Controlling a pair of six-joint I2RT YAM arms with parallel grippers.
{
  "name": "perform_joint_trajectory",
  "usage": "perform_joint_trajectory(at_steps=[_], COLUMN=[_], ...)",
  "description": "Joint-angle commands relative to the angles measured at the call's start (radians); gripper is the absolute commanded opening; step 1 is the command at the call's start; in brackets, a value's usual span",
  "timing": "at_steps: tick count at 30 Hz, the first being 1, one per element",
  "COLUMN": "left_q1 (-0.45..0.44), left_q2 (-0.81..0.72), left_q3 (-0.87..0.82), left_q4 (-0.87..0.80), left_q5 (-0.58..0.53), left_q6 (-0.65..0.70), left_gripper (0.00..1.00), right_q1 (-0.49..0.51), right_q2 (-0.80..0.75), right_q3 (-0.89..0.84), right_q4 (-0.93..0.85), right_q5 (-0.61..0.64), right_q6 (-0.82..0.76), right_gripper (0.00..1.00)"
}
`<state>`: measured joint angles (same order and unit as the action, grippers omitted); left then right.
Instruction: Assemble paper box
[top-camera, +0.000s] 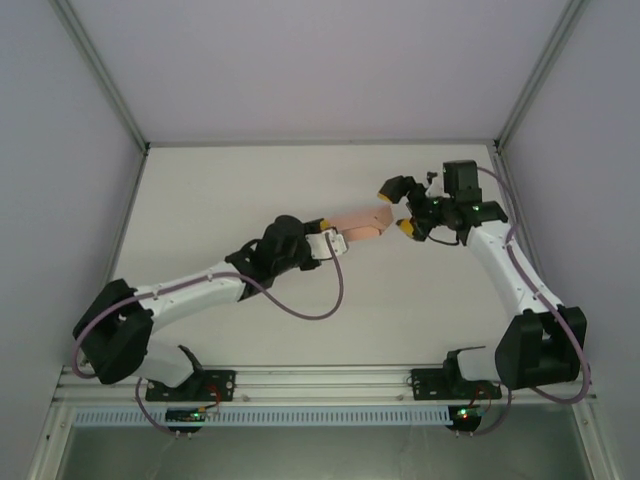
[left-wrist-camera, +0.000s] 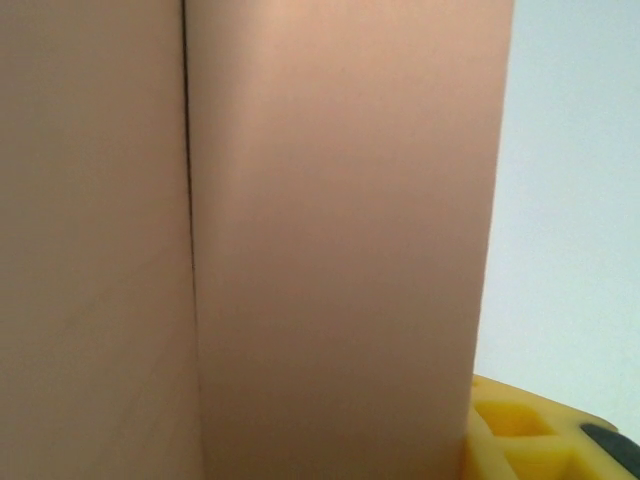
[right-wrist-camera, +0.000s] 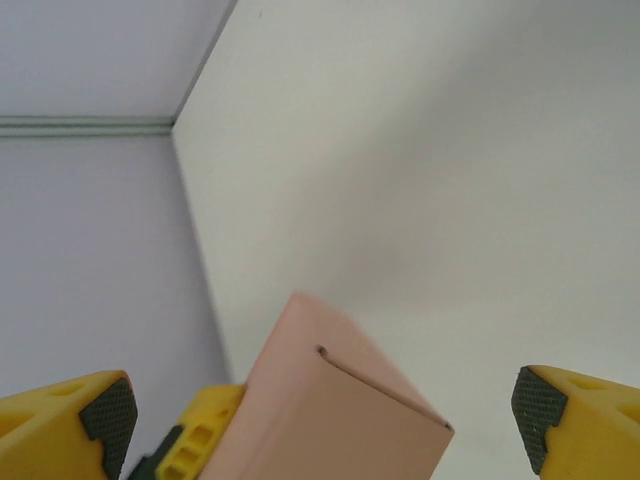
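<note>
Mostly the paper box (left-wrist-camera: 340, 240) hides the left tool (top-camera: 343, 240) gripping it.

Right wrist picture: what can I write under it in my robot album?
The right pincer open wide around the end of the pink paper box, touching it on neither side, white table behind.

table (top-camera: 230, 190): white, matte | enclosure walls (top-camera: 300, 60): pale lilac | rail (top-camera: 330, 380): aluminium, along near edge
</note>
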<state>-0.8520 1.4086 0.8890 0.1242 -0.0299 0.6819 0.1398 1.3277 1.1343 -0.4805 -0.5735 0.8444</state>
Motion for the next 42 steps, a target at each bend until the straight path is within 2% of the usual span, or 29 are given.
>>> perform_joint_trajectory(at_steps=[1, 3, 5, 8, 12, 13, 17, 24, 29, 33, 36, 40, 42], left_q1=[0.048, 0.068, 0.085, 0.092, 0.102, 0.103, 0.103, 0.123, 0.146, 0.15, 0.15, 0.15, 0.15], left_q2=[-0.009, 0.013, 0.039, 0.086, 0.157, 0.176, 0.238, 0.337, 0.395, 0.424, 0.429, 0.428, 0.429], left_q3=[0.124, 0.187, 0.231, 0.252, 0.334, 0.352, 0.387, 0.441, 0.49, 0.52, 0.525, 0.523, 0.527], left_q4=[-0.398, -0.533, -0.678, -0.748, -0.849, -0.866, -0.901, -0.94, -0.986, -1.01, -1.018, -1.018, -1.021], left_q5=[0.129, 0.151, 0.234, 0.215, 0.222, 0.218, 0.175, 0.197, 0.221, 0.23, 0.239, 0.243, 0.242], left_q6=[-0.026, -0.034, -0.034, -0.034, -0.034, 0.042, 0.051, 0.062, 0.06, 0.065, 0.071, 0.074, 0.074], left_gripper=[0.32, 0.29, 0.29, 0.29, 0.29, 0.32, 0.32, 0.32, 0.33, 0.35, 0.35, 0.35, 0.35], right_q1=[0.006, 0.019, 0.037, 0.072, 0.112, 0.125, 0.167, 0.183, 0.21, 0.243, 0.257, 0.264, 0.272], right_q2=[-0.012, -0.027, -0.044, -0.053, -0.061, -0.066, -0.074, -0.063, -0.059, -0.05, -0.034, 0.015, 0.044], right_q3=[0.049, 0.034, -0.001, -0.041, -0.08, -0.086, -0.098, -0.084, -0.095, -0.102, -0.112, -0.098, -0.083], right_q4=[-0.033, -0.014, 0.019, 0.038, 0.09, 0.096, 0.108, 0.024, -0.011, -0.042, -0.044, -0.039, -0.047], right_q5=[0.211, 0.278, 0.285, 0.241, 0.238, 0.249, 0.38, 0.274, 0.203, 0.194, 0.199, 0.189, 0.172], right_q6=[-0.347, -0.51, -0.676, -0.837, -0.919, -0.934, -0.942, -0.947, -0.934, -0.972, -0.999, -1.002, -1.005], right_gripper=[0.99, 0.99, 0.99, 0.99, 0.99, 0.99, 0.99, 0.99, 0.92, 0.87, 0.78, 0.59, 0.54])
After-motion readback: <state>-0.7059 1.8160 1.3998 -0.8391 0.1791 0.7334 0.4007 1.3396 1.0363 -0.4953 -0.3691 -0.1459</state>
